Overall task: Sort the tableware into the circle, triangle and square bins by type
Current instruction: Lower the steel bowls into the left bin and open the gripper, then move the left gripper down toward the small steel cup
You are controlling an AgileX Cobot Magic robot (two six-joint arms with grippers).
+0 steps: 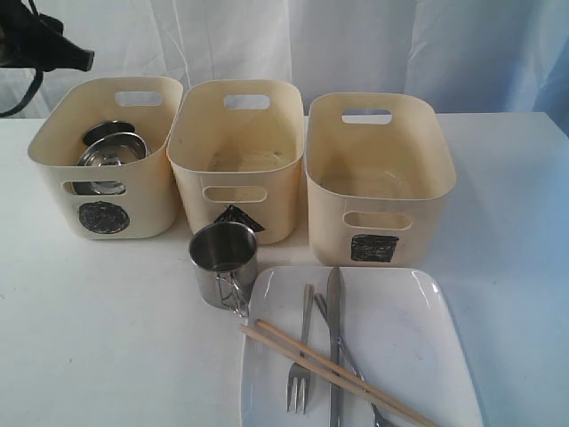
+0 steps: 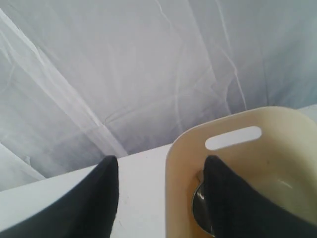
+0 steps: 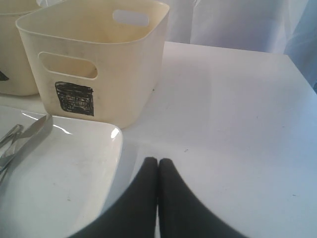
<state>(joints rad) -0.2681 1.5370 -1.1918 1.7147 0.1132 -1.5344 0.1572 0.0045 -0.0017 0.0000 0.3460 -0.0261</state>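
Three cream bins stand in a row on the white surface (image 1: 107, 338). The circle bin (image 1: 147, 191) is at the left end and holds stacked steel bowls (image 1: 111, 151), the triangle bin (image 1: 276, 213) is in the middle, and the square bin (image 1: 329, 222) is at the right end. A steel mug (image 1: 222, 262) stands upright in front of the triangle bin, partly hiding its mark, just beside the far left corner of the large white plate (image 1: 409, 329). On the plate lie the fork (image 1: 300, 374), the knife (image 1: 334, 311) and the spoon (image 1: 322, 307), side by side. The wooden chopsticks (image 1: 293, 345) lie slantwise across them, with one end jutting past the plate's left edge. The left tool (image 2: 161, 163) hangs over the rim of the circle bin with its fingers apart and nothing between them. The right tool (image 3: 157, 161) has its fingers pressed together and hovers above bare surface beside the plate's corner, in front of the square bin.
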